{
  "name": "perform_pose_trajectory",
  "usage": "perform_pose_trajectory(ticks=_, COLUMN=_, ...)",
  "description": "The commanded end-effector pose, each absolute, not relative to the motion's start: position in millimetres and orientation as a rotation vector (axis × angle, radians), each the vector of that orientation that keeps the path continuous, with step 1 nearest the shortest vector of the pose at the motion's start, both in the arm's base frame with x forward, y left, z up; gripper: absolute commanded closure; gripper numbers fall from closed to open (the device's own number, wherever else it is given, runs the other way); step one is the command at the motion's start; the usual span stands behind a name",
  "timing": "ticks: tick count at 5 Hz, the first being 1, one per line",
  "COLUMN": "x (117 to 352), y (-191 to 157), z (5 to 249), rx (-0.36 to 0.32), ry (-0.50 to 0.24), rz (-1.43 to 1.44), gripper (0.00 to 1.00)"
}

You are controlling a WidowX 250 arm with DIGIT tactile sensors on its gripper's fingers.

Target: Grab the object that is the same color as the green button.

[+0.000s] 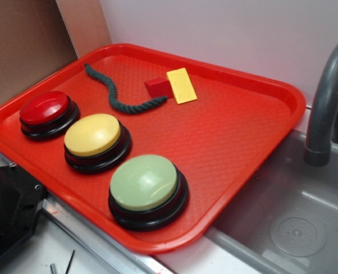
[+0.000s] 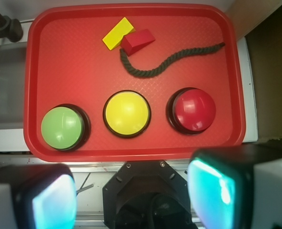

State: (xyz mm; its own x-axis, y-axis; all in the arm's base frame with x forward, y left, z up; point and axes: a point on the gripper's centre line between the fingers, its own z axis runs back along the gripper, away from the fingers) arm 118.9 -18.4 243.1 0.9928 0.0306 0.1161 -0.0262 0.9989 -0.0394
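The green rope (image 1: 115,94) lies flat and wavy on the far part of the red tray (image 1: 243,142), running from near the far corner toward the tray's middle. One end touches or lies just beside the red block (image 2: 137,41), against which the yellow block (image 2: 117,33) also rests; whether rope and red block are in contact cannot be told. The other end is free and well apart from everything.

Nearer the robot stand three domed buttons in a row: the green button (image 2: 62,128), the yellow button (image 2: 126,113) and the red button (image 2: 194,109). The rope matches the green button in colour, though darker.

The gripper (image 2: 131,200) hangs high above the near tray edge, fingers spread wide, holding nothing. It appears only in the wrist view.

Step in hand: approach, not yet begun. The next move calls for travel past the button row, then descent over the rope's free middle stretch, away from the blocks, with the jaws set across the rope's line.
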Motion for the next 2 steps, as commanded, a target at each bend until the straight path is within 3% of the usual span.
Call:
perform_pose_trajectory(ticks=1, x=119, y=-18, z=243, rx=-0.038, ry=-0.117, rz=0.028, gripper=0.0)
perform_pose_trajectory(ticks=2, x=141, y=-8, z=238, rx=-0.062, ry=-0.118, rz=0.208, gripper=0.0)
